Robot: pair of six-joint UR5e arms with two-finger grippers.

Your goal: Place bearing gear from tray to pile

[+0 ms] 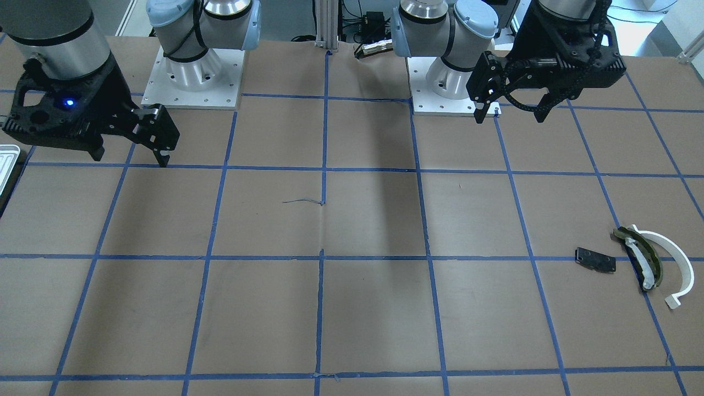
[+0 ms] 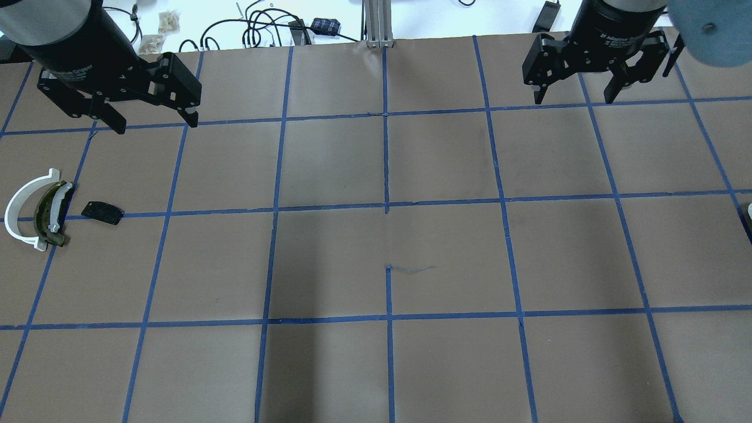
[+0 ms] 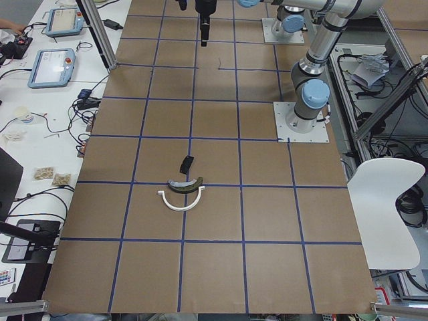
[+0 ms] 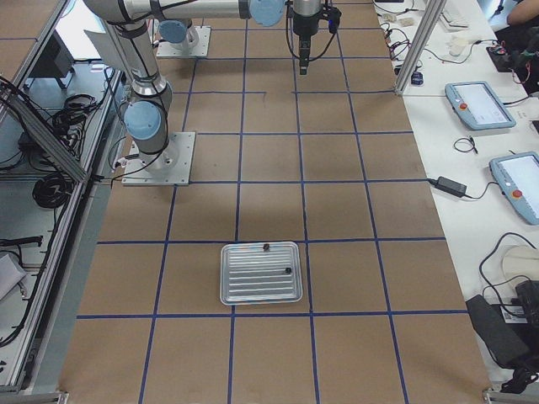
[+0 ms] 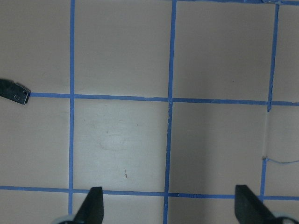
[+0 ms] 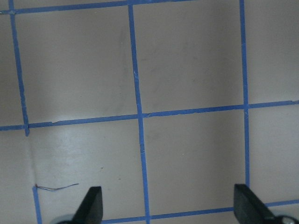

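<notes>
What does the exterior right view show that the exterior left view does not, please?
Only the exterior right view shows the tray, holding the two tiny black bearing gear pieces. Only the exterior left view shows the pile: black plate, olive strip, white arc. Both show the brown table and its blue tape grid.

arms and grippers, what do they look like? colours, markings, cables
The left arm and right arm are silver tubes with pale blue joint caps. The left gripper and right gripper are black two-finger frames; a blue light glows on the right one, and a black cable loops along the left one.
</notes>
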